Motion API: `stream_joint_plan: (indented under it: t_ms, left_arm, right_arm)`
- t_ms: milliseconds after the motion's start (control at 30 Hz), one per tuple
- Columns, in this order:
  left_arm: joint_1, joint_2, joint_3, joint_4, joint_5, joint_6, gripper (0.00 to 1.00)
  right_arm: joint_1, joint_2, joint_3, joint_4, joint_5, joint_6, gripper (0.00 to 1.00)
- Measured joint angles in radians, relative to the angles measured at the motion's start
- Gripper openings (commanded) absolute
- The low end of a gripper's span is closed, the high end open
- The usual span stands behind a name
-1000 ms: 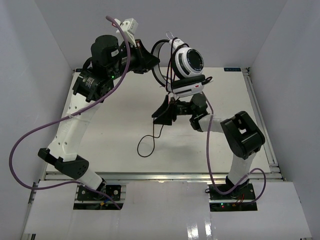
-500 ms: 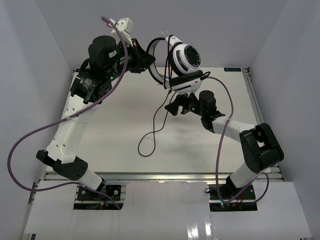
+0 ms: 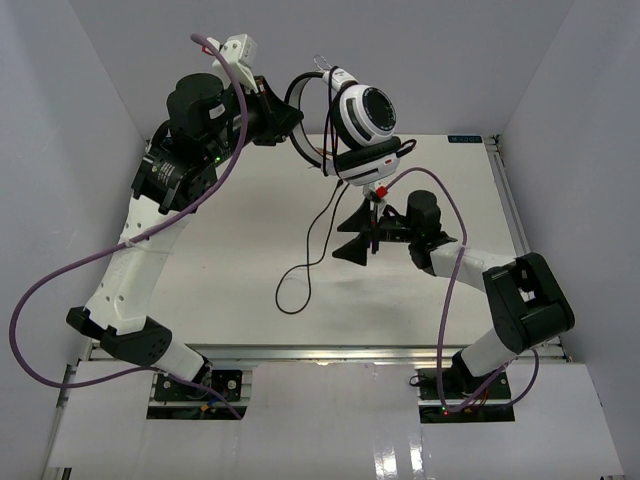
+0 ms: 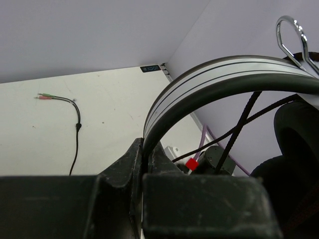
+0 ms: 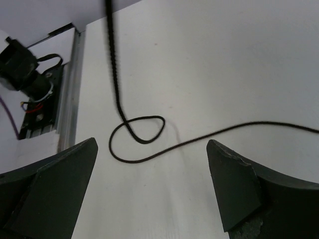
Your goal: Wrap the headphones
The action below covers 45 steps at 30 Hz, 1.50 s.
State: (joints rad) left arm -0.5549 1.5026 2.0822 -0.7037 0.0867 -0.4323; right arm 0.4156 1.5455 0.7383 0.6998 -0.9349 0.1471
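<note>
The nearest part of the cord [image 3: 291, 288] is a loose loop lying flat on the table [image 3: 220, 230], just below the middle of the top view. In my right wrist view that cord [image 5: 141, 130] curls into a small loop at the centre of the frame. One strand runs off to the right edge and another rises blurred to the top edge.

My right gripper [image 3: 354, 235] hovers just right of centre in the top view, pointing toward the left of the frame. Its fingers are spread wide with nothing between them. From its own camera the right gripper [image 5: 152, 189] frames the loop on the table below and touches none of it.

Above that, in the upper centre of the top view, the headphones [image 3: 366, 114] hang off the table. The round ear cup faces the camera, and the headband arcs away to the left. The cord drops from them in a long line down to the loop.

Farthest, my left gripper [image 3: 288, 118] is pressed together on the headband. In its wrist view the left gripper [image 4: 145, 167] pinches the striped band, which sweeps up and across to the right edge. On the table at the left, the cord's end [image 4: 49, 96] shows green and red tips.
</note>
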Motion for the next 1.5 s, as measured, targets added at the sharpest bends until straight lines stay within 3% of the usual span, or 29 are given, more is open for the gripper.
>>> stream_joint_plan:
  t_ms: [233, 400, 500, 600, 700, 733, 900, 1133, 1267, 1500]
  left_arm:
    - [0.000, -0.003, -0.008, -0.001, 0.000, 0.000, 0.00]
    - [0.000, -0.010, -0.020, 0.003, 0.002, -0.015, 0.00]
    - [0.000, -0.023, -0.040, 0.006, 0.000, -0.036, 0.00]
    - [0.000, -0.029, -0.053, 0.016, -0.001, -0.065, 0.00]
    - [0.000, -0.032, -0.060, 0.033, -0.007, -0.092, 0.00]
    - [0.000, -0.033, -0.063, 0.035, -0.017, -0.098, 0.00]
    - [-0.003, -0.044, -0.074, 0.037, -0.124, -0.121, 0.00]
    - [0.000, -0.033, -0.076, 0.038, -0.344, -0.126, 0.00]
    - [0.017, -0.001, -0.111, 0.065, -0.438, -0.128, 0.00]
    - [0.034, 0.174, -0.120, 0.081, -0.508, -0.137, 0.00]
  right_arm:
    - [0.121, 0.015, 0.046, 0.096, -0.083, 0.012, 0.95]
    - [0.137, 0.087, 0.102, 0.276, -0.006, 0.199, 0.86]
    - [0.137, 0.147, 0.125, 0.360, 0.037, 0.309, 0.74]
    - [0.138, 0.199, 0.125, 0.411, 0.057, 0.387, 0.54]
    - [0.146, 0.232, 0.131, 0.440, 0.059, 0.434, 0.18]
    - [0.150, 0.236, 0.131, 0.447, 0.058, 0.442, 0.11]
    - [0.163, 0.196, 0.087, 0.471, 0.064, 0.439, 0.08]
    - [0.192, -0.081, 0.042, 0.034, 0.143, 0.099, 0.08]
    - [0.247, -0.168, 0.150, -0.295, 0.236, -0.163, 0.08]
    - [0.433, -0.148, 0.415, -0.779, 0.499, -0.552, 0.08]
